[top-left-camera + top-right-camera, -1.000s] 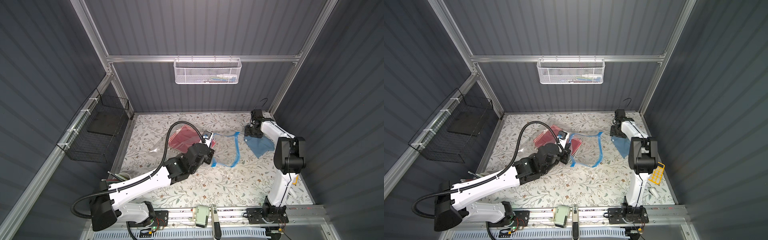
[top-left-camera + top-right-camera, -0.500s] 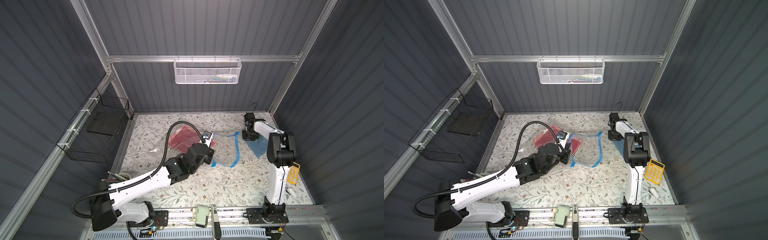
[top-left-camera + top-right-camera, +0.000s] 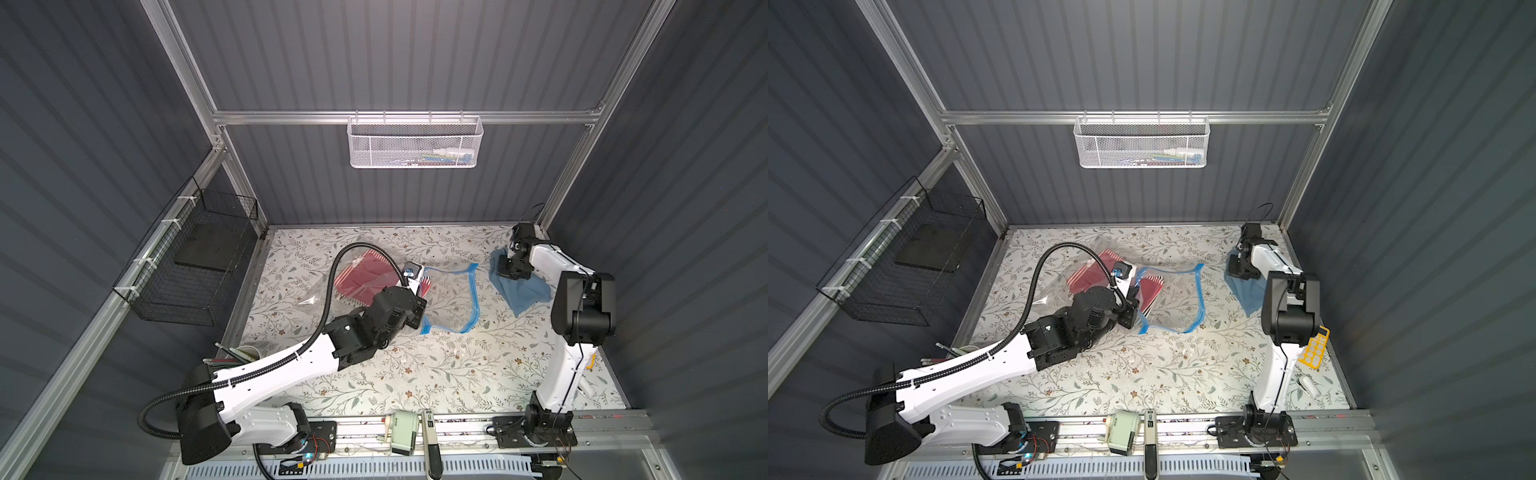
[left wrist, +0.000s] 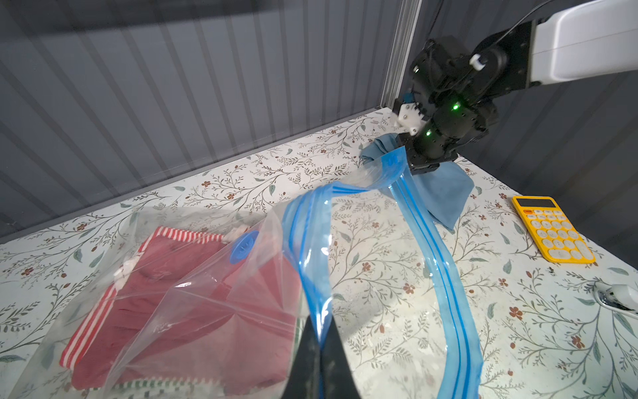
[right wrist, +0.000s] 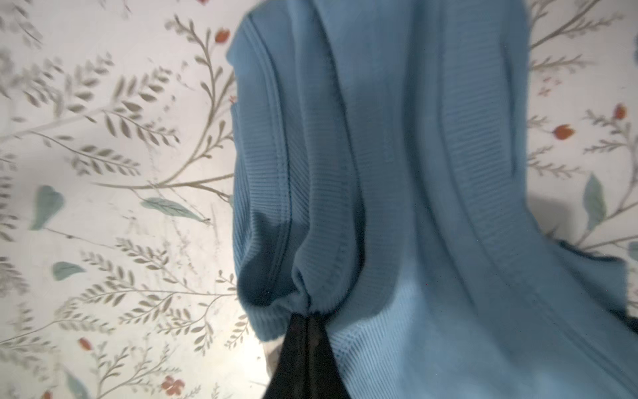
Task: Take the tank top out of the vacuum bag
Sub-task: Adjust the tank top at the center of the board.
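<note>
**A:** Tank top (image 3: pixel 524 293) is out of the vacuum bag (image 3: pixel 451 303). It lies on the table (image 3: pixel 415 374) at 3 o'clock from the bag's mouth, just beside the zip strip (image 3: pixel 473 291). Can't tell if they touch.

**B:** What changed?

**A:** Right gripper (image 5: pixel 308 316). A second ago its jaws were apart over the cloth's 12 o'clock edge. Now they're clamped on a bunched fold near the hem.

**B:** Left?

**A:** Left gripper (image 4: pixel 319 333) is unchanged, pinched tight on the zip strip and propping the mouth up.

**B:** Anything inside?

**A:** Red striped garment (image 4: pixel 193 293), near the valve cap (image 4: pixel 244 246). Probably not our item.

**B:** Meaning?

**A:** Extraction looks done. The fresh grip reads as a lift or a drag further from the bag. The cloth is limp, so expect it to drape and trail.
</note>
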Controlling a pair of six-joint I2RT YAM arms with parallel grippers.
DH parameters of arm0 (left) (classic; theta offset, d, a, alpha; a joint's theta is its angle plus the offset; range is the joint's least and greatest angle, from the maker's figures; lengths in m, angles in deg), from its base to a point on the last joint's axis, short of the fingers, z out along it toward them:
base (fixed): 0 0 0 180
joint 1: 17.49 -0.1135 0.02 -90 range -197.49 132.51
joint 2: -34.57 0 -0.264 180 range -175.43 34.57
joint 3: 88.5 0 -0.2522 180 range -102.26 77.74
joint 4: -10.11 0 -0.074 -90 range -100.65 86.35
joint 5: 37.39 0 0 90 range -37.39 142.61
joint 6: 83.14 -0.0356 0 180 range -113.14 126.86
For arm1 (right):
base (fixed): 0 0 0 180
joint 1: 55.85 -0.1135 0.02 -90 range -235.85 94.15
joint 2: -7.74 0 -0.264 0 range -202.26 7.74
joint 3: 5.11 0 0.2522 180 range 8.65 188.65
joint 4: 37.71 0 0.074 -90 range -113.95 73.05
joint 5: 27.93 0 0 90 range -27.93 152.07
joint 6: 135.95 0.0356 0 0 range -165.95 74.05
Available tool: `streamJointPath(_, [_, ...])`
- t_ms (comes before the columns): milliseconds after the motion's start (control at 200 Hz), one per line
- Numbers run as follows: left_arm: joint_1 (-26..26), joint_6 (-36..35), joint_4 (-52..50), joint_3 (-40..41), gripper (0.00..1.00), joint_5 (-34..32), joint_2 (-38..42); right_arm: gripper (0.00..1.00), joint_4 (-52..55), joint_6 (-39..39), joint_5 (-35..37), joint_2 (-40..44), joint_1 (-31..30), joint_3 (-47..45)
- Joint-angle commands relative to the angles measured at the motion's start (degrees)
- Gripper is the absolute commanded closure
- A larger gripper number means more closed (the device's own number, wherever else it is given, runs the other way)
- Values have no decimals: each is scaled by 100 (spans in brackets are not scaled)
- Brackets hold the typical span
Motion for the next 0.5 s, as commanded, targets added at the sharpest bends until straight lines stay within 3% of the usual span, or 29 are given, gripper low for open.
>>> streamJointPath(0, [-50, 84, 65, -18, 100, -68, 62, 100, -329, 249, -882, 268, 109, -16])
streamJointPath(190, [-50, 102, 80, -9, 100, -66, 44, 100, -44, 388, -1094, -209, 61, 416])
streamJointPath(215, [-50, 114, 73, -9, 100, -64, 44, 93, -10, 362, -1031, -280, 38, 434])
streamJointPath(265, [-50, 124, 68, -6, 100, -69, 55, 71, 1, 315, -776, -374, -13, 399])
streamJointPath(495, [-50, 102, 20, -2, 100, -110, 40, 42, 237, -65, 13, -716, -303, 468])
